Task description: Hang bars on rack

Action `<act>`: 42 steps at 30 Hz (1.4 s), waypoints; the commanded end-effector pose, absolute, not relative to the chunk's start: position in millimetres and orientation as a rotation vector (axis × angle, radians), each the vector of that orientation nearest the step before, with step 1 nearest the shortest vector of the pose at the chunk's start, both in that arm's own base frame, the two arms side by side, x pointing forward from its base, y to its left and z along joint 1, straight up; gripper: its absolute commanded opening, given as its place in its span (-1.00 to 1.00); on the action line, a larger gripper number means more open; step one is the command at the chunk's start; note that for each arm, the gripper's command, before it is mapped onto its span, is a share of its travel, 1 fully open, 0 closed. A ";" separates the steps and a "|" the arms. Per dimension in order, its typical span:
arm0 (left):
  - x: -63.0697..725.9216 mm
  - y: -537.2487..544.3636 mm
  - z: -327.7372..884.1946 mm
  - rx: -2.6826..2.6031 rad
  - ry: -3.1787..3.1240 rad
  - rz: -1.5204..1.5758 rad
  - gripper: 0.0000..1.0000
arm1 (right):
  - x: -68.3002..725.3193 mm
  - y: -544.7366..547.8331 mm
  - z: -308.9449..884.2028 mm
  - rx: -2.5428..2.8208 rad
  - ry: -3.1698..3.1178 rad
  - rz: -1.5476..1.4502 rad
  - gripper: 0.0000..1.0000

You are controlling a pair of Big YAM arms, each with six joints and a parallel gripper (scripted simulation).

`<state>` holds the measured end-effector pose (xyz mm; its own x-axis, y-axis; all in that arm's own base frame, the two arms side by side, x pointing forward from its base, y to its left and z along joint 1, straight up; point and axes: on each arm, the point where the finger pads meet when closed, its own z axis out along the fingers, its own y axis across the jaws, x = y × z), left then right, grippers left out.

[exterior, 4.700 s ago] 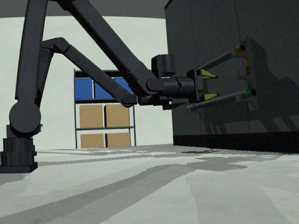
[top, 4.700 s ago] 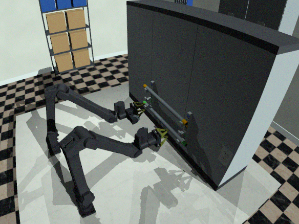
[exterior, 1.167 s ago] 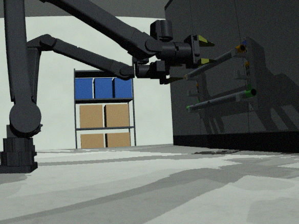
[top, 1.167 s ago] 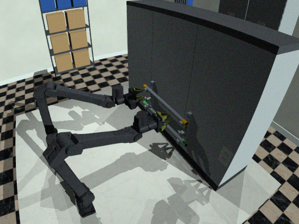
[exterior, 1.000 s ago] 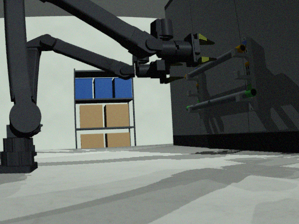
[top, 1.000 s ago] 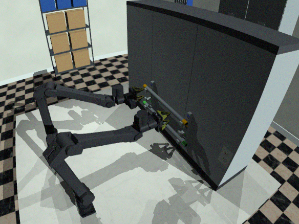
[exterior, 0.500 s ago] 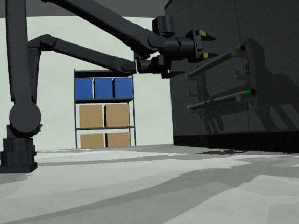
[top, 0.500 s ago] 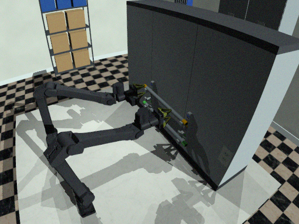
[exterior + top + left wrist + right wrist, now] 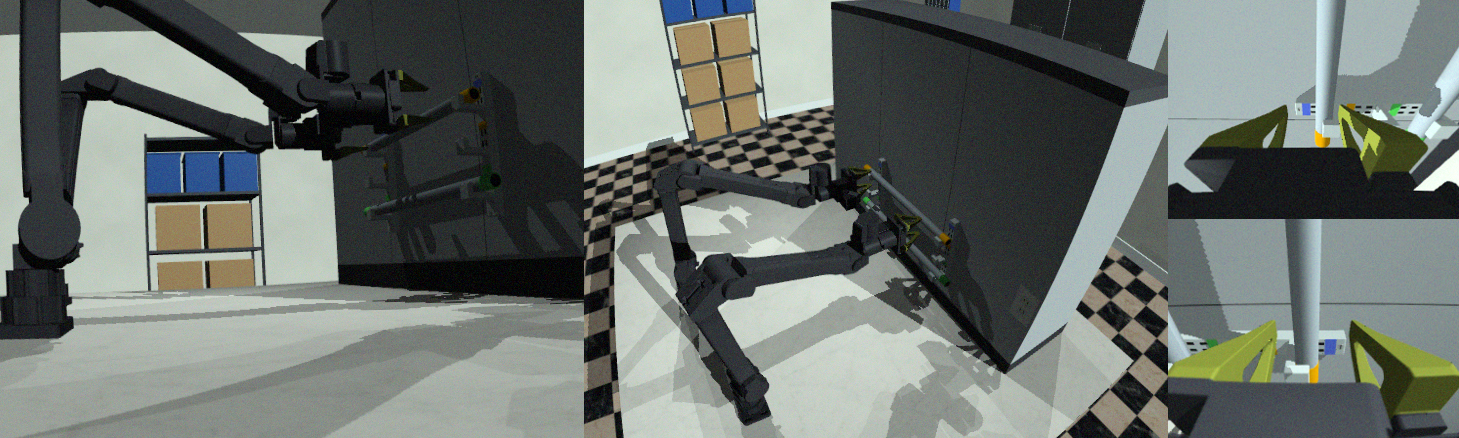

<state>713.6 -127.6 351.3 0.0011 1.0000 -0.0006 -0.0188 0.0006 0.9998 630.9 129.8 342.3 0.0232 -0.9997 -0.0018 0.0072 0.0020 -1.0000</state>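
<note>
At the left, the left fingers are spread, tips toward the rack. In the left wrist view, the orange-ended bar lines up with their gap, nearer one finger; its orange end shows between them. This bar rests on the top, blue-labelled arms. The green-ended bar lies below the fingers on the lowest, green-labelled pair; the middle labels are orange. Farther right, the right fingers are spread too, the orange-ended bar showing between them in their wrist view.
</note>
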 end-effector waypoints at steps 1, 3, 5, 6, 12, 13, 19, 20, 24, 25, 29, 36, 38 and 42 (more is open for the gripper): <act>729.9 -123.1 379.4 1.145 1.181 1.222 0.18 | 648.8 125.4 381.5 -1.152 1.157 -1.218 0.16; 732.2 -123.2 377.5 1.147 1.183 1.221 0.18 | 651.0 124.7 380.6 -1.152 1.159 -1.219 0.16; 734.4 -123.4 375.5 1.150 1.185 1.220 0.18 | 653.2 123.9 379.7 -1.153 1.160 -1.219 0.16; 735.5 -123.5 374.5 1.152 1.186 1.220 0.18 | 654.3 123.6 379.2 -1.153 1.161 -1.219 0.16; 741.1 -124.0 369.5 1.158 1.192 1.217 0.18 | 659.9 121.8 376.9 -1.154 1.165 -1.220 0.16; 741.1 -124.0 369.5 1.158 1.192 1.217 0.18 | 659.9 121.8 376.9 -1.154 1.165 -1.220 0.16; 747.8 -124.2 367.0 1.160 1.193 1.216 0.18 | 666.6 120.7 375.2 -1.155 1.168 -1.221 0.16; 748.9 -124.3 366.5 1.161 1.194 1.215 0.18 | 667.7 120.6 374.9 -1.156 1.168 -1.221 0.16; 753.3 -124.4 364.8 1.162 1.195 1.215 0.18 | 672.2 119.9 373.7 -1.157 1.170 -1.221 0.16; 754.5 -124.4 364.4 1.162 1.195 1.214 0.18 | 673.3 119.7 373.4 -1.157 1.170 -1.221 0.16; 757.8 -124.5 363.2 1.163 1.196 1.214 0.18 | 676.6 119.2 372.5 -1.157 1.172 -1.221 0.16; 757.8 -124.6 362.9 1.163 1.196 1.214 0.18 | 676.6 118.7 372.2 -1.157 1.172 -1.222 0.16; 757.8 -124.5 362.9 1.163 1.196 1.214 0.18 | 676.6 118.6 372.2 -1.157 1.172 -1.222 0.16; 757.8 -124.5 362.8 1.162 1.196 1.214 0.18 | 676.6 118.3 372.0 -1.157 1.173 -1.222 0.16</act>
<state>744.5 -129.3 334.9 0.0009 1.0000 0.0025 0.0038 -0.0025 1.0000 662.7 121.8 334.0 0.0095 -1.0000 0.0007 -0.0028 -0.0007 -1.0000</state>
